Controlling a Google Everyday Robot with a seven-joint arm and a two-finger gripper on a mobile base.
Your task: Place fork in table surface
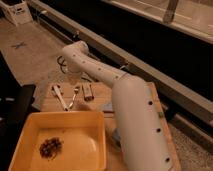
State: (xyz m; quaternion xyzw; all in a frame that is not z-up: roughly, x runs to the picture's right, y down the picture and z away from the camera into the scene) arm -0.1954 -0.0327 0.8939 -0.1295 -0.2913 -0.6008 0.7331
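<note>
The fork (75, 95) is a slim silvery utensil lying flat on the table surface (97, 100) near its far left edge. It lies between a white-handled utensil (60, 96) and a stubby metal piece (88, 92). My white arm rises from the lower right, bends at an elbow (75, 51) and points down behind the table's far edge. The gripper (75, 78) hangs at its end, just above and behind the fork's head. A faint, clear object shows in the gripper.
A yellow plastic tray (97, 125) fills the near left of the table and holds a dark clump (50, 148). The thick arm (135, 125) covers the table's right half. Dark cables (62, 64) lie on the floor beyond the table, and a black object (15, 102) stands at the left.
</note>
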